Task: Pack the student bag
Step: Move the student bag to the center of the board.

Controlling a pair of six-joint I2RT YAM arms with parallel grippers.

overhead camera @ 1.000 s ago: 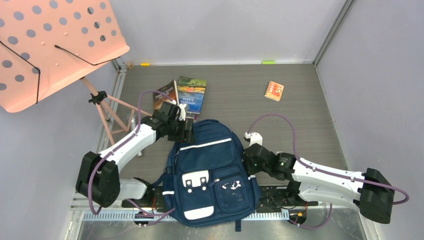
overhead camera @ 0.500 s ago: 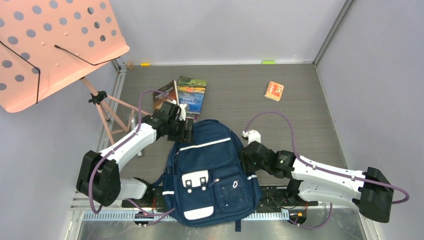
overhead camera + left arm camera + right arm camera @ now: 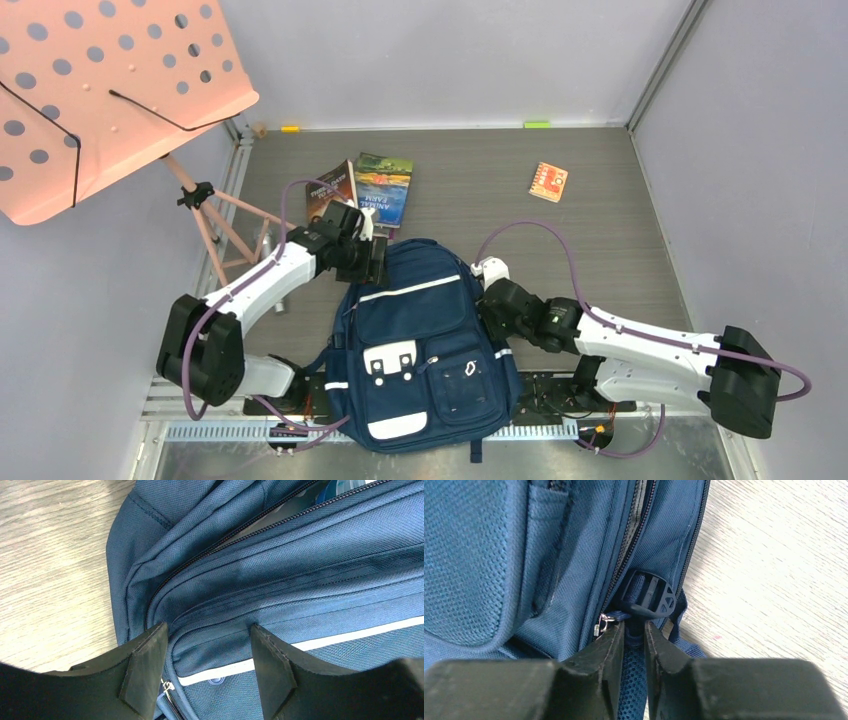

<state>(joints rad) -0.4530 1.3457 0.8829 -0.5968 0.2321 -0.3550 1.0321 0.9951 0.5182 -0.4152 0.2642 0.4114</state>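
- Closest to us, the bag [image 3: 420,340] lies flat on the table [image 3: 620,220], front pocket up.
- At the bag's right edge, the right gripper [image 3: 634,625] has its fingers nearly together under a black buckle [image 3: 649,596]; we cannot tell whether it pinches anything.
- At the bag's far left corner, the left gripper [image 3: 207,630] is spread over the fabric.
- Beyond the bag lie two books [image 3: 365,188].

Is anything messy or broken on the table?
Nothing looks broken or spilled. The student bag lies flat with its top zipper partly open, so it isn't closed up. Two books lie tilted just behind it, and a small orange notebook sits alone farther right.
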